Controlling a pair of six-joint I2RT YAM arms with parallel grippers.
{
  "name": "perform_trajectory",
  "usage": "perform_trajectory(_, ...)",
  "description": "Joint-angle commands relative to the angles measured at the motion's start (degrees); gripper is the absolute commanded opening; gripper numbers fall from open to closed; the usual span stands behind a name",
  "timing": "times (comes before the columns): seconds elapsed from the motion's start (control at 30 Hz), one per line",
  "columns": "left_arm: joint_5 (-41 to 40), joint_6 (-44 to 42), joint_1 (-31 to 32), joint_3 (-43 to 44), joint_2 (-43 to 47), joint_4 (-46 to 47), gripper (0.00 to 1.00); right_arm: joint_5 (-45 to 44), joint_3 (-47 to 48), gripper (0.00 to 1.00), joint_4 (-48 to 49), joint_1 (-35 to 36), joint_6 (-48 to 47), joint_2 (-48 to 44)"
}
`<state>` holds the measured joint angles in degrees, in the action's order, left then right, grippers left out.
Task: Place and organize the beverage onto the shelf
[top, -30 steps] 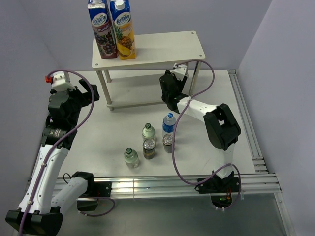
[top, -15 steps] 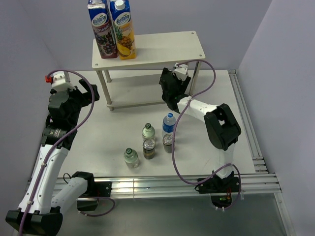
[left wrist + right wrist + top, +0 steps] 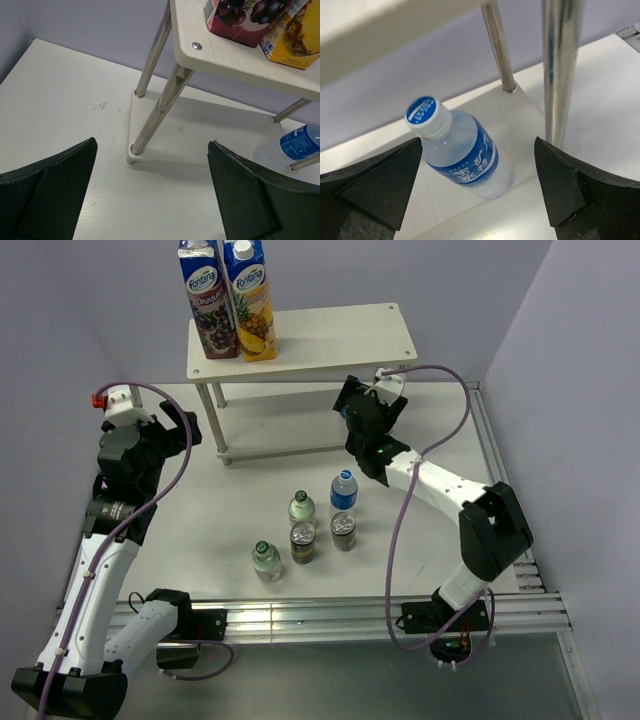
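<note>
One blue-capped water bottle [image 3: 462, 150] stands upright on the shelf's lower board [image 3: 520, 107], near its right end; it also shows in the left wrist view [image 3: 295, 145]. My right gripper [image 3: 478, 144] is open, with the bottle beyond its fingertips. In the top view it [image 3: 358, 405] sits at the shelf's [image 3: 330, 335] front right leg and hides that bottle. On the table stand another water bottle [image 3: 343, 488], two green-capped bottles [image 3: 302, 507] [image 3: 266, 558] and two cans [image 3: 302, 538] [image 3: 343, 530]. My left gripper [image 3: 178, 430] is open and holds nothing.
Two tall Fontana juice cartons [image 3: 228, 300] stand on the left end of the top board. The shelf's thin metal legs [image 3: 560, 75] [image 3: 150, 115] rise close to both grippers. A metal rail [image 3: 500, 490] runs along the table's right edge.
My right gripper has opened and let go of the water bottle on the lower board. Its arm has swung out to the right. The left arm has not moved.
</note>
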<state>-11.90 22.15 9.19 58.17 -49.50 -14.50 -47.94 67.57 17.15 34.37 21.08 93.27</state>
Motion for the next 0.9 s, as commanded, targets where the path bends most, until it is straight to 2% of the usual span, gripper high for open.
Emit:
perform_trajectory(0.0,-0.58,-0.36,-0.31,0.54,0.1,1.32,0.99,-0.31,-1.74,1.0,-1.32,1.13,0.72,-5.98)
perform_trajectory(0.2,-0.93,-0.44,-0.66,0.45,0.28,1.32,0.99,-1.98,-4.9,1.0,-6.85,3.77,2.55,-13.54)
perform_trajectory(0.33,-1.02,-0.36,-0.75,0.45,0.36,1.23,0.99,-2.15,-6.92,1.0,-16.58,5.88,6.68,-19.35)
perform_trajectory(0.6,-0.58,-0.27,-1.02,0.45,0.45,1.32,0.99,-4.44,-15.89,1.0,-29.61,17.55,17.13,-33.58)
perform_trajectory(0.73,-0.75,-0.18,-1.1,0.36,0.54,1.32,0.99,-4.44,-18.08,1.0,-37.43,21.96,21.89,-35.09)
perform_trajectory(0.87,-0.84,-0.27,-1.19,0.36,0.54,1.32,0.99,-2.78,-20.36,1.0,-39.21,24.78,24.44,-34.39)
